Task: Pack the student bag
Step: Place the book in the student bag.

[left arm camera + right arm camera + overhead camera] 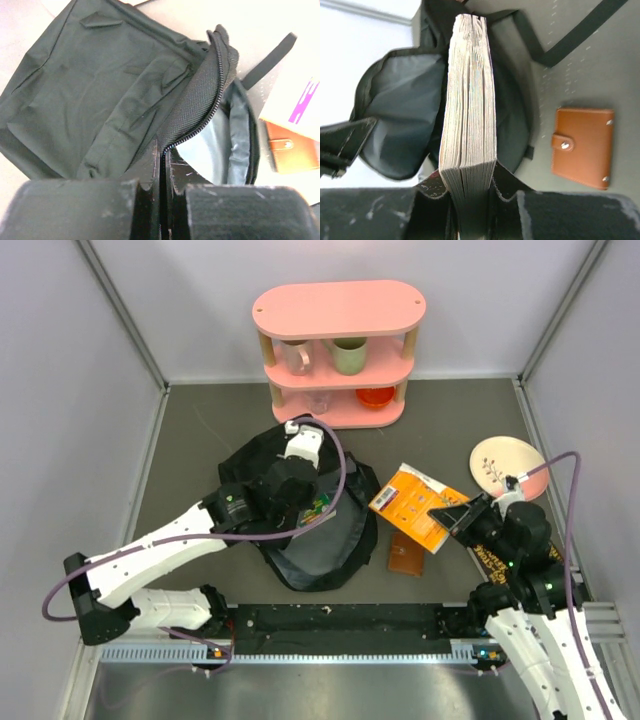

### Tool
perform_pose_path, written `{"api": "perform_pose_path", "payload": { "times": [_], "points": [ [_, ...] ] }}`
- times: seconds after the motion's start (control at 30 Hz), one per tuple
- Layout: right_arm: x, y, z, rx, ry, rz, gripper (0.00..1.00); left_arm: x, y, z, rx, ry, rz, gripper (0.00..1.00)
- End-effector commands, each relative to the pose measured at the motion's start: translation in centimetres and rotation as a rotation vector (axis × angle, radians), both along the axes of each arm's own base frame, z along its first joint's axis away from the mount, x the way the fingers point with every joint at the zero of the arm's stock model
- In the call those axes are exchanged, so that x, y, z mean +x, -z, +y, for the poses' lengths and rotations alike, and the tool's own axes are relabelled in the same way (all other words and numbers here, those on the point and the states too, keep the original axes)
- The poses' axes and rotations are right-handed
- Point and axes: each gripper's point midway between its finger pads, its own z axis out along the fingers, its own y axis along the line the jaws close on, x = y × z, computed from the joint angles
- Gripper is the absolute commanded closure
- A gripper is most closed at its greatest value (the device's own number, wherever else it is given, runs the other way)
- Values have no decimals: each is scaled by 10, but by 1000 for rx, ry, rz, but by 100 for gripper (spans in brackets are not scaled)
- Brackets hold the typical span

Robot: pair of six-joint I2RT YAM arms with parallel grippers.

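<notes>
The student bag (322,556) is seen lying in the middle of the table (200,440), unzipped, with its grey lining exposed towards the near side. Its zipped rim is pinched between the closed fingers of the left gripper (162,161), so that the mouth is held up and open. The left arm (170,540) is stretched across the bag's left half, and part of the black fabric is hidden by it.

Just to the right of the bag, an orange-covered book (415,502) is clamped by the right gripper (470,185) and held at a tilt, its far end pointed at the opening. A brown wallet (405,553) is laid flat on the table just beside the bag's right side, below the book. A black strap (570,42) is spread on the table beyond the wallet.

Farther right, a pale plate (507,465) is set near the wall. At the far edge a pink shelf (340,310) is placed, with two mugs (349,355) on its middle level and an orange bowl (376,397) on the lowest.
</notes>
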Motion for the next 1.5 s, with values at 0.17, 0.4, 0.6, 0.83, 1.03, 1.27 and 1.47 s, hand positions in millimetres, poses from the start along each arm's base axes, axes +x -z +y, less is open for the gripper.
{"api": "perform_pose_path", "payload": {
  "times": [0.17, 0.4, 0.6, 0.83, 1.03, 1.27, 1.47],
  "points": [
    [-48, -54, 45, 240, -302, -26, 100, 11, -73, -27, -241, 9, -102, 100],
    [-44, -47, 64, 322, -405, 27, 100, 17, -93, -41, -279, 31, -130, 100],
    [-26, -29, 74, 334, -424, 64, 100, 18, -95, -47, -289, 46, -134, 100],
    [-2, -16, 98, 340, -437, 50, 100, 18, -92, -44, -291, 30, -128, 100],
    [22, -1, 129, 285, -409, 37, 100, 17, -97, -41, -309, 21, -136, 100],
    [63, -2, 162, 279, -346, -62, 100, 15, -95, -39, -314, 25, -132, 100],
    [94, 15, 198, 297, -299, -69, 100, 13, -97, -38, -332, 24, -138, 100]
  ]
}}
